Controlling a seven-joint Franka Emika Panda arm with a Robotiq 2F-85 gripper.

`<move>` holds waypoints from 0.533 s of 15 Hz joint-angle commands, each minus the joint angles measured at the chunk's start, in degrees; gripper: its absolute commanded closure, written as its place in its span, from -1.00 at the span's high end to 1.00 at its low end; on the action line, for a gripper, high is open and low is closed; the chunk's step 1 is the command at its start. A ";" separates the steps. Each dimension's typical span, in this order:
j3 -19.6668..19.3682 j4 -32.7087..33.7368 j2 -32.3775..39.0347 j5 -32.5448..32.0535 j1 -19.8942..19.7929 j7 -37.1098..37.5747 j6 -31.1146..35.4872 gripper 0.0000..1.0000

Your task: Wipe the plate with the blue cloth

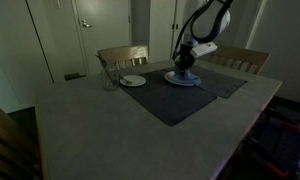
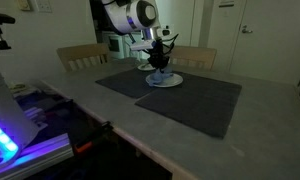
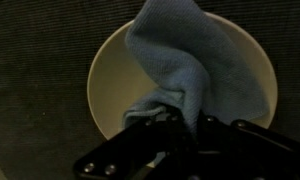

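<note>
In the wrist view my gripper (image 3: 175,120) is shut on the blue cloth (image 3: 180,55), which drapes down onto a round cream plate (image 3: 110,80) lying on a dark placemat. In both exterior views the gripper (image 1: 184,68) (image 2: 161,68) points down over the plate (image 1: 182,79) (image 2: 164,80) at the far side of the table, with the cloth bunched on the plate under it.
Two dark placemats (image 1: 175,100) (image 2: 190,100) lie on the grey table. A small white saucer (image 1: 133,81) and a glass (image 1: 109,78) stand near the far edge. Wooden chairs (image 1: 123,55) (image 2: 82,55) stand behind the table. A device lit blue and purple (image 2: 15,135) sits nearby.
</note>
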 commanded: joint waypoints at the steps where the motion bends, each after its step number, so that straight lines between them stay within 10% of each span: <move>1: -0.51 -0.12 0.04 0.95 0.60 -0.19 0.09 -0.93; 8: -0.51 -0.15 0.03 1.03 0.63 -0.17 0.09 -0.74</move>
